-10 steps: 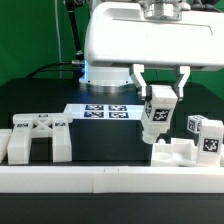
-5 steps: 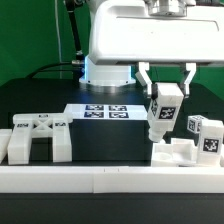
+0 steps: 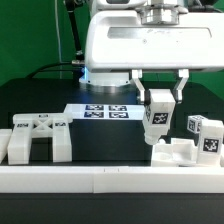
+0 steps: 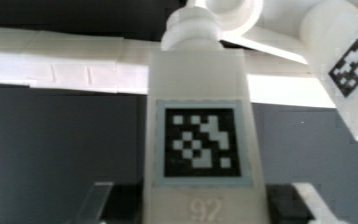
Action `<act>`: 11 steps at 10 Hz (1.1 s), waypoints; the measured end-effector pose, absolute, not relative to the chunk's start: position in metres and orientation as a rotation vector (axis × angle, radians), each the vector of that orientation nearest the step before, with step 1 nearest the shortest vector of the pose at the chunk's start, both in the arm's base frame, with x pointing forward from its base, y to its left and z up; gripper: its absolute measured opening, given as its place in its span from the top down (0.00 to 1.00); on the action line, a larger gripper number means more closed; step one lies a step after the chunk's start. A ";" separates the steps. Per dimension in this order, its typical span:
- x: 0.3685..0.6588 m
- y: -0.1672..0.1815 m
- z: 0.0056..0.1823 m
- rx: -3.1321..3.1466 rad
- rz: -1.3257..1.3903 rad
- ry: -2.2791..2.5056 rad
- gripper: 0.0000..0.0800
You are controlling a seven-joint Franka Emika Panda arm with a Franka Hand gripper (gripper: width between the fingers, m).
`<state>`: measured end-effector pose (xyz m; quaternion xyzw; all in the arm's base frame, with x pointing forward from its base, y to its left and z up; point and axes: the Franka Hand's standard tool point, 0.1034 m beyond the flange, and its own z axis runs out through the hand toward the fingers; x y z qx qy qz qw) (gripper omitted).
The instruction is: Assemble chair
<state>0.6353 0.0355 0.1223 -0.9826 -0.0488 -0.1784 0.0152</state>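
Note:
My gripper is shut on a white chair leg that hangs upright with its tag facing the camera. The leg's lower end is just over a low white chair part at the exterior view's right, and I cannot tell whether they touch. A tagged white block rises right beside that part. In the wrist view the leg fills the middle and my gripper clamps it from both sides. A second tagged piece shows next to the leg's far end.
A larger white chair part with two uprights stands at the exterior view's left. The marker board lies on the black table behind the leg. A white rail runs along the table's front edge.
The gripper with the leg swung slightly toward the exterior view's right, then came back to about where it was. The grip stays shut.

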 end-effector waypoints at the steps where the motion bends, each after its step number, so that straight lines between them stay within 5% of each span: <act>1: 0.636 0.035 0.122 -3.058 -0.564 -0.153 0.63; 11: 0.625 0.035 0.111 -3.063 -0.723 -0.143 0.63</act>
